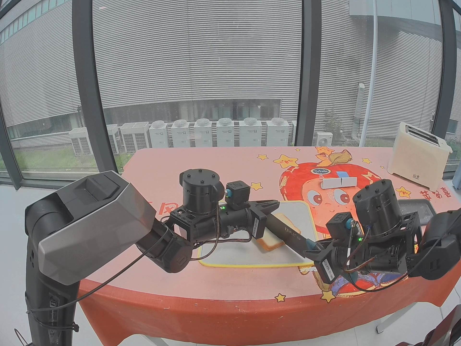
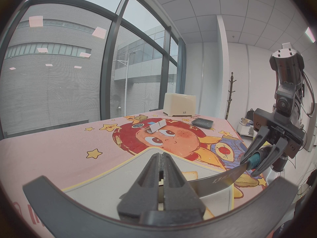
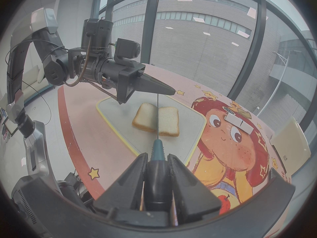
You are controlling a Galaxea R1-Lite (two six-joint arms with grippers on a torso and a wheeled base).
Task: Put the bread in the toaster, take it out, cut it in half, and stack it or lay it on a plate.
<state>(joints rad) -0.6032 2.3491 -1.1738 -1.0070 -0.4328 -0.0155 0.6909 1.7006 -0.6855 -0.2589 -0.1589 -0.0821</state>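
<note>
R gripper (image 3: 158, 169) clamped on knife (image 1: 288, 234), blade across bread (image 3: 168, 121) on board (image 3: 122, 116). L gripper (image 3: 172, 91) pinched closed, empty, just above bread. Judged: toasting done, cut underway, plating left.

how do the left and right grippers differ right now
The right gripper is shut on the teal-handled knife, its blade across the white bread slice; the left gripper is shut on nothing. The left gripper's tip is close by the bread; the right is back at the white cutting board's edge. Both point toward the bread.
</note>
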